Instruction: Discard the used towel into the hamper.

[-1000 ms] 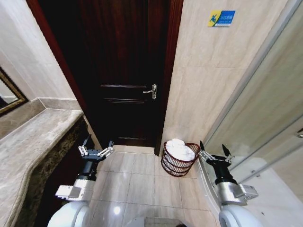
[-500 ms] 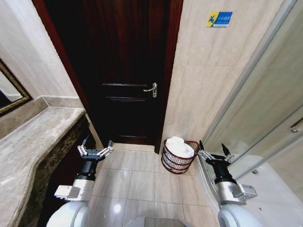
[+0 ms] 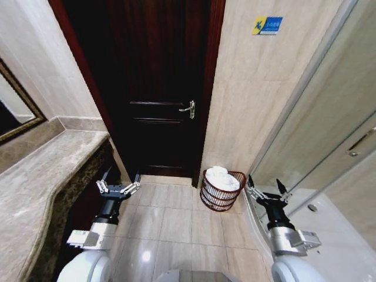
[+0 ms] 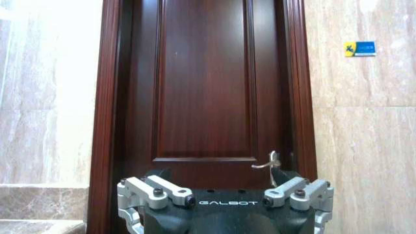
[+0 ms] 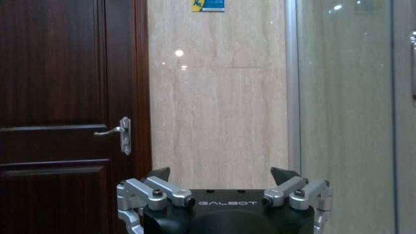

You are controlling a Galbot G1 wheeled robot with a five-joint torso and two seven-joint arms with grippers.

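Observation:
The hamper point(image 3: 221, 191), a small round dark reddish-brown open-weave basket, stands on the floor against the beige wall just right of the door. White rolled towels point(image 3: 220, 178) are heaped in its top. My left gripper point(image 3: 119, 181) hangs open over the floor to the left of the hamper, with nothing between its fingers. My right gripper point(image 3: 263, 187) is open too, just right of the hamper beside the glass partition. In the wrist views each gripper, left point(image 4: 224, 187) and right point(image 5: 224, 187), points at the door and wall with spread, empty fingers.
A dark wooden door point(image 3: 158, 88) with a silver lever handle point(image 3: 188, 109) faces me. A marble counter point(image 3: 41, 176) and framed mirror point(image 3: 14, 111) run along the left. A glass shower partition point(image 3: 317, 135) lines the right. Beige floor tiles point(image 3: 176, 223) lie between.
The whole head picture has shifted: the camera turned, bringing more counter and mirror into view and moving the hamper slightly up and farther off. Both grippers stay open and empty.

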